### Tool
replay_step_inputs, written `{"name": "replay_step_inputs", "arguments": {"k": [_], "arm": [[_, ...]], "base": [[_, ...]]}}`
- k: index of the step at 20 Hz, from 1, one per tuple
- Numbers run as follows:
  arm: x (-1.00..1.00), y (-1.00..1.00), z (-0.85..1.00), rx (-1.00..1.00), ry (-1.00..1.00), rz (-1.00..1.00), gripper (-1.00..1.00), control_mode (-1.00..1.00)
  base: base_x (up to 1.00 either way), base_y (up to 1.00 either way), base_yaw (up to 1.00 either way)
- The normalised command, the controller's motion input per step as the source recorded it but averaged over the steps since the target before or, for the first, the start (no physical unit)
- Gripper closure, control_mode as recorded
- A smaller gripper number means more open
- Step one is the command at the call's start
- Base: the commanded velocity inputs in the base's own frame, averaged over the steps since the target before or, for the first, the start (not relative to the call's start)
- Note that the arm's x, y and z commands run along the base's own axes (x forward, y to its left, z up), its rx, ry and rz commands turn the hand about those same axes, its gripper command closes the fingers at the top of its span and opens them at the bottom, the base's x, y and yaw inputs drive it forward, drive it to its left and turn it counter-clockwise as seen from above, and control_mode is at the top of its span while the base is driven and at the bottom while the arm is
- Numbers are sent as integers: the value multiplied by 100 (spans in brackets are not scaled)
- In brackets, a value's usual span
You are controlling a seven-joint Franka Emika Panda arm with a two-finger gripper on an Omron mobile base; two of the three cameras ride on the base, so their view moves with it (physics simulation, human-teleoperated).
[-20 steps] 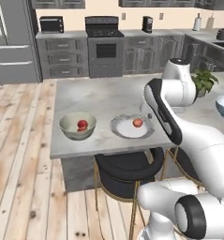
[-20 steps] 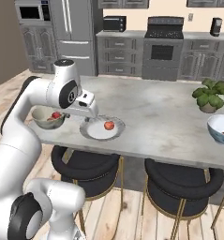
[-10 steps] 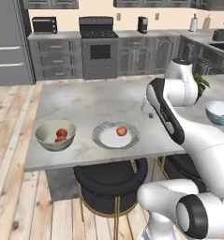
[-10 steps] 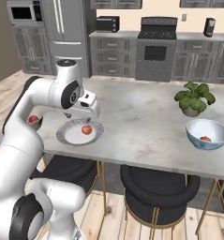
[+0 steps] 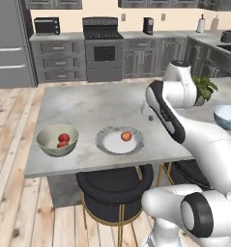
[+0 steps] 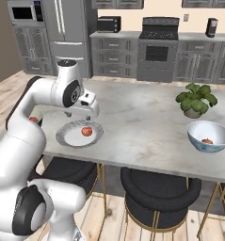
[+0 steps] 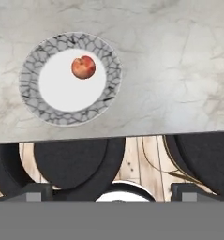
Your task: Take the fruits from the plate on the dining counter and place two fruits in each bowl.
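The grey marbled counter [image 5: 88, 103] carries a beige bowl [image 5: 57, 140] lower left, a plate [image 5: 120, 140] centre, a blue-white bowl [image 6: 209, 136] and a potted plant [image 6: 196, 99] right.

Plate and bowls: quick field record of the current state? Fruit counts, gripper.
plate: one fruit left on it, on the counter
beige bowl: two fruits
white and blue bowl: one fruit
gripper: above the counter beside the plate, nothing seen in it; open or shut unclear
remaining: last plate fruit to the white and blue bowl
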Motion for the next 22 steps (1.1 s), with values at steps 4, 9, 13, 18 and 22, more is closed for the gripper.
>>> {"name": "replay_step_inputs", "arguments": {"k": [4, 9, 13, 18, 22], "arm": [[100, 68, -39, -2, 7, 0, -100, -100], [100, 65, -56, -2, 8, 0, -100, -100], [85, 6, -56, 0, 2, 0, -100, -100], [76, -7, -70, 2, 0, 0, -100, -100], [69, 0, -77, 0, 0, 0, -100, -100]], "base": [[0, 0, 0], [0, 0, 0], [0, 0, 0], [0, 0, 0], [0, 0, 0]]}}
